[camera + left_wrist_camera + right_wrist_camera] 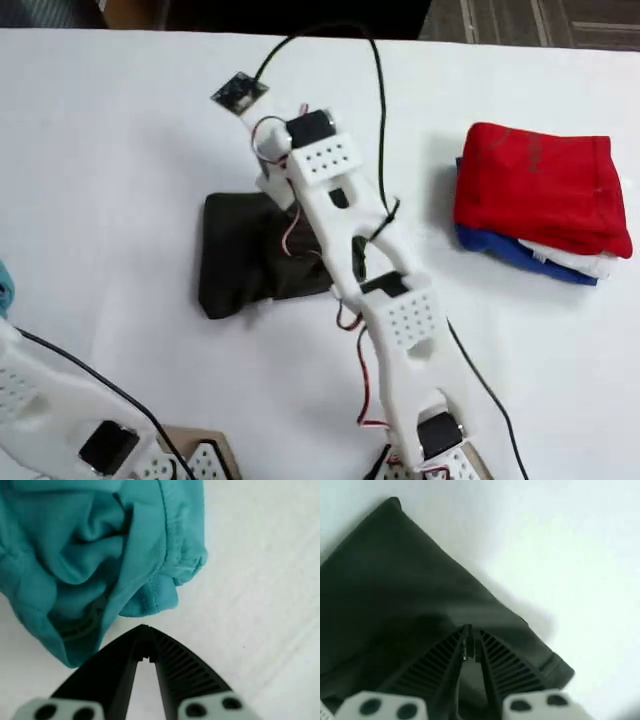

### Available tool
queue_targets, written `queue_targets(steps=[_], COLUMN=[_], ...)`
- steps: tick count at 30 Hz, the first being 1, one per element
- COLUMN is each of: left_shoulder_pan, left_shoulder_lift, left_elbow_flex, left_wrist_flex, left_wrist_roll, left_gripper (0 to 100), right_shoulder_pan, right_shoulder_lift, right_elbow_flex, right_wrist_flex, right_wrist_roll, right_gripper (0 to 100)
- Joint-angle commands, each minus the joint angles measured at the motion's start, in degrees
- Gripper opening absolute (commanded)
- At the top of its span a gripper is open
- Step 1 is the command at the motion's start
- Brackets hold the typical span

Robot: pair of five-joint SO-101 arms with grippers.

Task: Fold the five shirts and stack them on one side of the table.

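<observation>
Folded black shirt (240, 265); red-topped stack (540, 185)

black shirt (245, 265), teal shirt (90, 555), red shirt (540, 185)

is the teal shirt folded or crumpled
Crumpled. The left wrist view shows the teal shirt bunched in loose rolls and creases, its hem curling, with no flat folded edges.

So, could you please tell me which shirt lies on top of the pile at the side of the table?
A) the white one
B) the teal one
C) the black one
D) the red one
D: the red shirt lies uppermost, with the blue shirt and the white shirt peeking out beneath it.
</observation>
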Motion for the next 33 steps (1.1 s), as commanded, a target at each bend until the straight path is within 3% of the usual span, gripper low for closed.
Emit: queue_targets(steps=[1, 16, 33], left_shoulder_pan=[0.62, 6.59, 7.56], left_shoulder_lift=[-4.31, -3.96, -3.87], left_elbow_flex=[0.04, -0.04, 0.04], left_wrist_flex=[-0.44, -0.44, -3.25], left_wrist_roll=[-0.44, -0.26, 4.40], left_gripper=[3, 3, 3], right_shoulder_pan=[-0.66, -0.66, -5.49], right_shoulder_lift=[2.95, -2.68, -18.68], right_elbow_flex=[-4.13, -3.87, 23.91], right_wrist_flex=[2.15, 11.30, 10.95], right_wrist_roll=[-0.35, -0.18, 0.26], right_gripper=[2.2, 2.2, 2.2])
